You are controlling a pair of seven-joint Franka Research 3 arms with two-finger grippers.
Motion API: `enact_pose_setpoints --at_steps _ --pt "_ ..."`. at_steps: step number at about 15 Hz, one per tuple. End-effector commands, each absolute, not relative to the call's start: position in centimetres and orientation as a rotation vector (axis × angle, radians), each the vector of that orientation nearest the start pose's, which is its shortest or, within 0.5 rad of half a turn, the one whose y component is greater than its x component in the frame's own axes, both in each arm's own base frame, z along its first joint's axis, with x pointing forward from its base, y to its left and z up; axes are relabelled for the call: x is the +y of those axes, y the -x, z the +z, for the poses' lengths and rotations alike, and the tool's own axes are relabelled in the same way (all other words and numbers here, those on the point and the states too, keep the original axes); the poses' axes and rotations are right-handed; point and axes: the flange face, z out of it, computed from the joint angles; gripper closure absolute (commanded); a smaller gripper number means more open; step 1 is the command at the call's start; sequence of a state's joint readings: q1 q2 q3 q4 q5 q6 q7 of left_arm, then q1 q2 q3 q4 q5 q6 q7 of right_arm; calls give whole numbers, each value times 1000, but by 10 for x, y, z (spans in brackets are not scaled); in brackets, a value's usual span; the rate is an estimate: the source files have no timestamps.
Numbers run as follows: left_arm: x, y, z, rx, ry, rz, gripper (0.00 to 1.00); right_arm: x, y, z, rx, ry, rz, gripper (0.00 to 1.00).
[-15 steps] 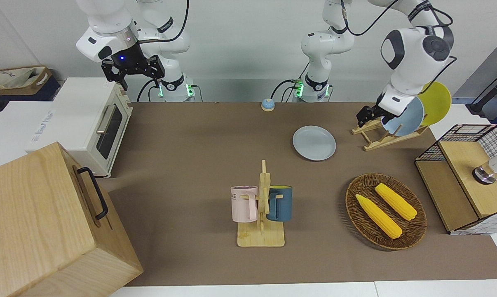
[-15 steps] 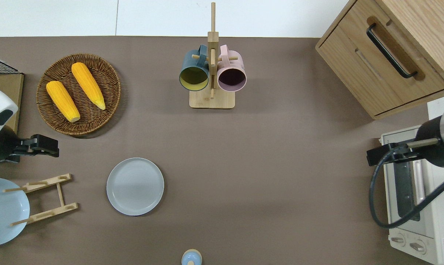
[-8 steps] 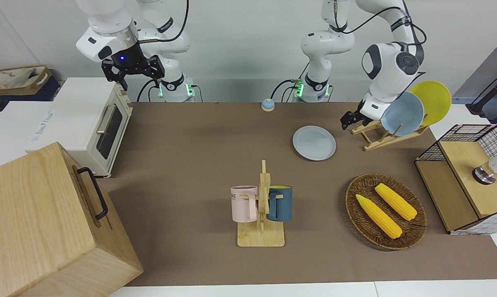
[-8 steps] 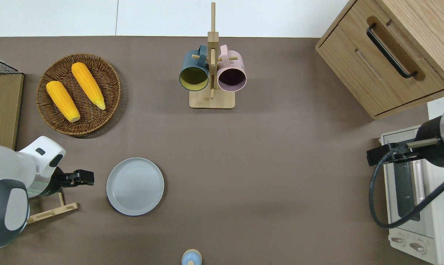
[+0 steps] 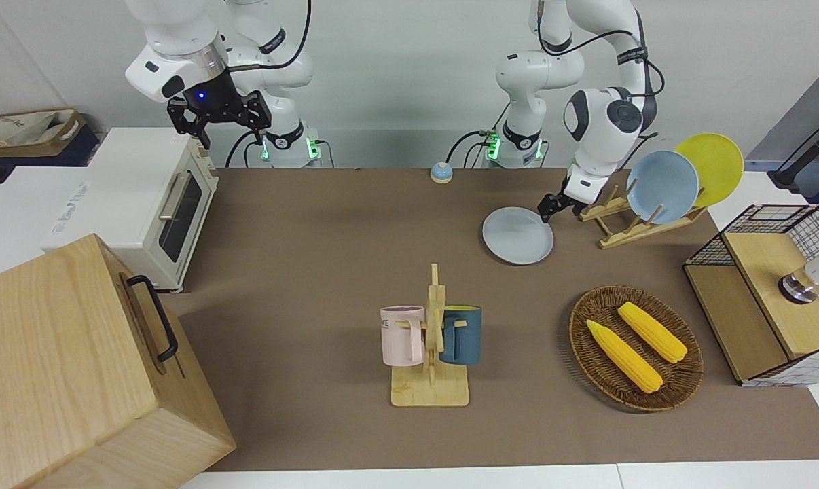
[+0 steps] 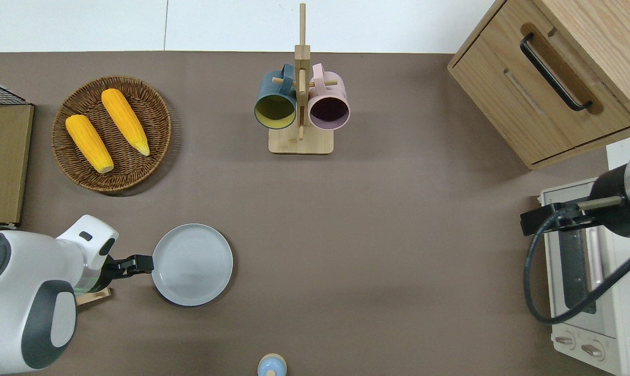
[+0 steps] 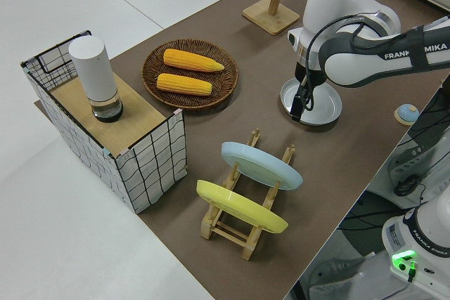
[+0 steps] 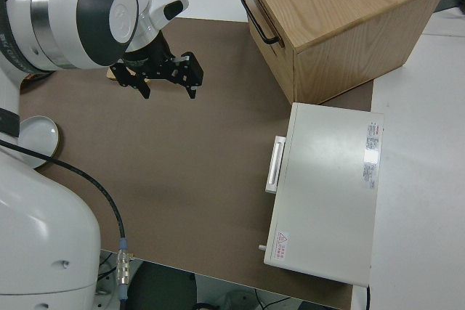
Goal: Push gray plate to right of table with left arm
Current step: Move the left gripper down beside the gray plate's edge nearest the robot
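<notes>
The gray plate (image 5: 518, 235) lies flat on the brown table (image 5: 314, 238), between the dish rack and the table's middle; it also shows in the overhead view (image 6: 192, 265) and the left side view (image 7: 313, 103). My left gripper (image 6: 143, 262) is low at the table, its tip a little above the plate's rim on the side toward the left arm's end of the table (image 5: 544, 212). Its fingers are open and hold nothing. The right arm is parked, and its gripper (image 8: 166, 81) is open and empty.
A wooden dish rack (image 5: 627, 227) holds a light-blue plate (image 5: 662, 187) and a yellow plate (image 5: 712, 166). There is also a wicker basket (image 6: 111, 133) with two corn cobs, a mug stand (image 6: 301, 104), a small bell (image 6: 271, 365), a toaster oven (image 5: 158, 204) and a wooden cabinet (image 6: 550, 78).
The left arm has swung away from the dish rack and come down, bringing its gripper to a little above the plate's rim. The plate has not visibly moved. The right arm is still.
</notes>
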State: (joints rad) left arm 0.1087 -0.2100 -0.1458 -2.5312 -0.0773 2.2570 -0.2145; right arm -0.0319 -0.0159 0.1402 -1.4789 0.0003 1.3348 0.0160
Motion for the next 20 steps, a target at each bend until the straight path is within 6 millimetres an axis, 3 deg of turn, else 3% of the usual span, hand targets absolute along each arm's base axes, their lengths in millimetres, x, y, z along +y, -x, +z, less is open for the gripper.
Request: enact_pose_setpoints --at_steps 1,6,8,10,11,20 --pt "-23 -423 329 -394 3146 63 19 57 -518 660 -124 3139 208 17" --pt "-37 -423 302 -422 3140 57 53 57 -518 660 -124 3139 208 17" --pt "-43 -423 298 -415 3141 60 177 57 -518 660 -124 3139 208 17" --pt "-43 -422 296 -484 3130 76 782 57 -518 660 -124 3139 208 17" --pt "-42 -422 297 -491 3130 76 998 56 -518 660 -121 3139 208 17" --pt "-43 -423 299 -477 3130 76 1000 56 -518 660 -121 3139 208 17"
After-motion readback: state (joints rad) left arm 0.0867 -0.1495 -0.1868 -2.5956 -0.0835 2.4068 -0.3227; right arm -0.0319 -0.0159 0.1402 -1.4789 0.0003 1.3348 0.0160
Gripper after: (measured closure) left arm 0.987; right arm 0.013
